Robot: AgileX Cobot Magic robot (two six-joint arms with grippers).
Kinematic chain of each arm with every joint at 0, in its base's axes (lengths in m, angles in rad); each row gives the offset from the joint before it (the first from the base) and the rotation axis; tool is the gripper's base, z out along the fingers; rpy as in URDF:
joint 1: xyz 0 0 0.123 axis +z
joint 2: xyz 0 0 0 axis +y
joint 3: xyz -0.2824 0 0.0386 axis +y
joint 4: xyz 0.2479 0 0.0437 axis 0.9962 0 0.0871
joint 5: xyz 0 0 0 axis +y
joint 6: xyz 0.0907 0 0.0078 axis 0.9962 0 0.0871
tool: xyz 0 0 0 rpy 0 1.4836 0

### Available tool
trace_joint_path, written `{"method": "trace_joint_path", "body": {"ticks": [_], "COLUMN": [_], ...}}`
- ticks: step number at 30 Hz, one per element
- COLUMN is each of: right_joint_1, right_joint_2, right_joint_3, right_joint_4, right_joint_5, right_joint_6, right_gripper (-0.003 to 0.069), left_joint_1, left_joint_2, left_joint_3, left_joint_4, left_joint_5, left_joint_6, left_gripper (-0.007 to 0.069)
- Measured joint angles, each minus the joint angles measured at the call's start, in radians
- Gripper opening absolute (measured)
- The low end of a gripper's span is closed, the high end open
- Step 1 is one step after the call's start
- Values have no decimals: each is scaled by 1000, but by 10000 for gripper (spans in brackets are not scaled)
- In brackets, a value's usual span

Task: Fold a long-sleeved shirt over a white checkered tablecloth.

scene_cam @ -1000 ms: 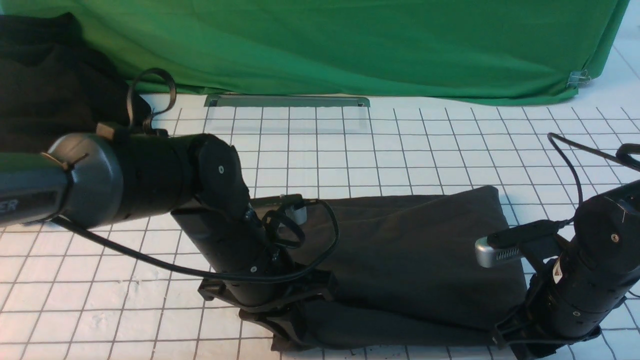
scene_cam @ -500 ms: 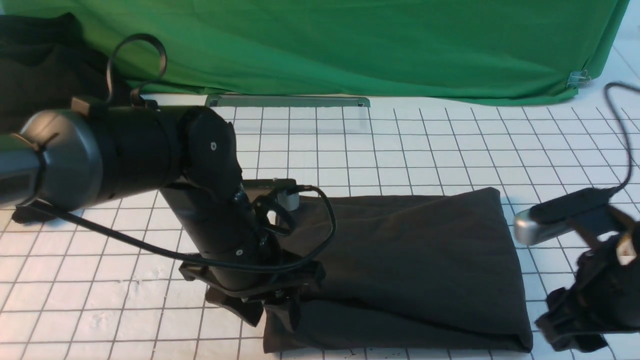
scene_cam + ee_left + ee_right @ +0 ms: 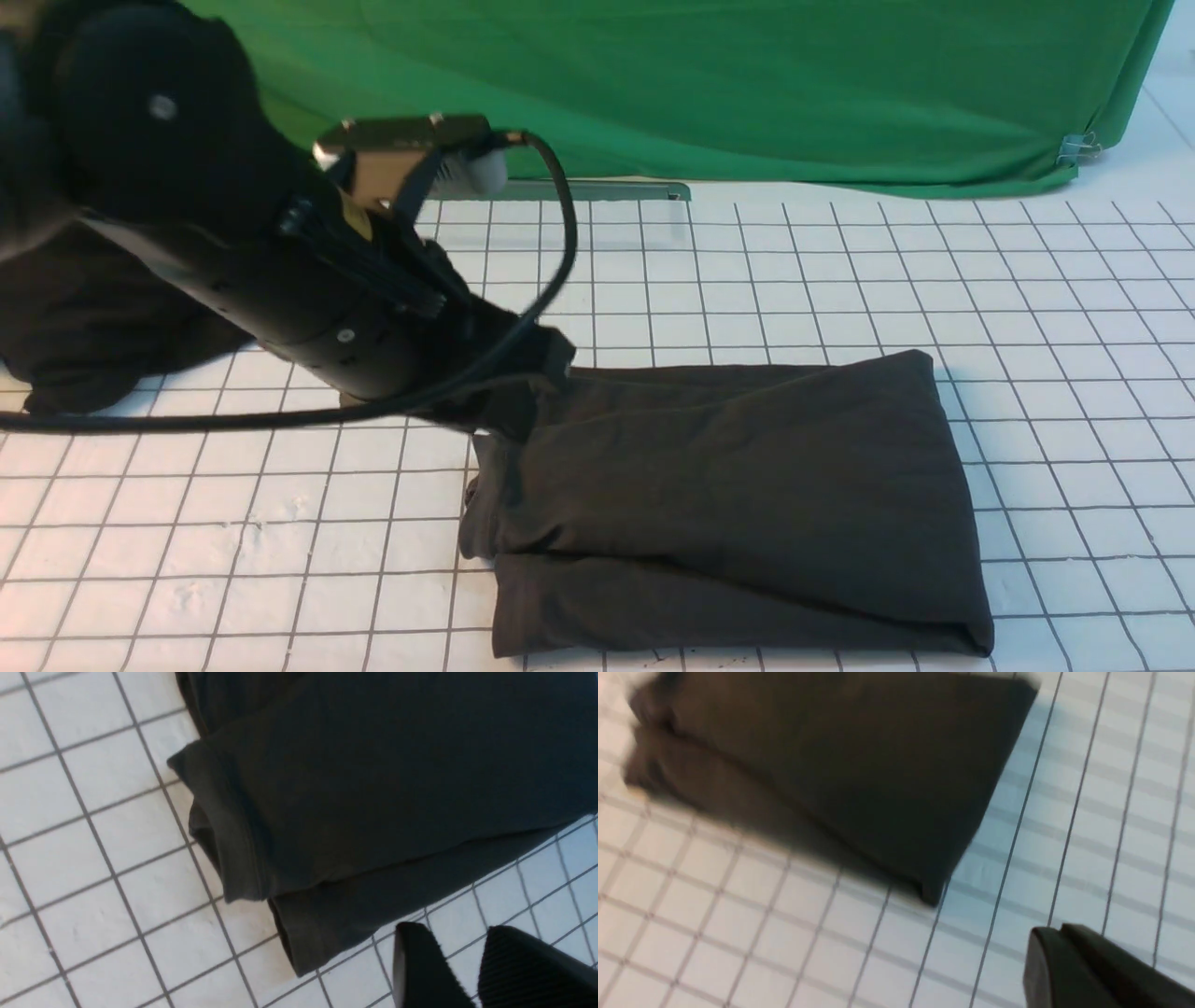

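Note:
The long-sleeved shirt (image 3: 728,485) lies folded into a dark charcoal rectangle on the white checkered tablecloth (image 3: 794,280), with no logo showing. My left arm (image 3: 308,280) hangs raised over the shirt's far left corner. In the left wrist view the left gripper (image 3: 455,947) is open, with bare tablecloth (image 3: 70,835) between its fingers and the shirt's layered edge (image 3: 373,788) beside it. The right gripper (image 3: 1057,935) is shut on nothing, off the corner of the shirt (image 3: 859,774) above the tablecloth (image 3: 1087,835). It is out of the front view.
A blacker heap of cloth (image 3: 75,327) lies at the far left, partly behind my left arm. The green backdrop (image 3: 653,84) closes the back, with a metal strip (image 3: 597,190) at its foot and a clip (image 3: 1078,147) at its right end.
Both arms have lifted off the shirt's near edge. The left arm swung up and towards the back left; the right arm has left the front view. The shirt's left edge is now rumpled.

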Motion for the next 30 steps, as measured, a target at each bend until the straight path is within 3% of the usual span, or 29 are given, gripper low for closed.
{"method": "trace_joint_path", "body": {"ticks": [3, 6, 15, 30], "right_joint_1": [0, 0, 0, 0], "right_joint_2": [-144, -265, -361, -361], "right_joint_3": [43, 134, 381, 397], "right_joint_4": [-1, -2, -2, -2], "right_joint_5": [-122, -276, -590, -682], "right_joint_6": [-63, -115, -129, -129], "right_gripper": [-1, -1, 2, 34], "left_joint_1": [-8, -22, -24, -24], "left_joint_2": [-16, -17, -17, -17], "left_joint_3": [-1, -1, -1, -1], "left_joint_4": [0, 0, -13, -13], "left_joint_5": [-50, -82, -113, -123], "left_joint_6": [-2, -3, -1, 5], "left_gripper": [36, 4, 1, 1]}}
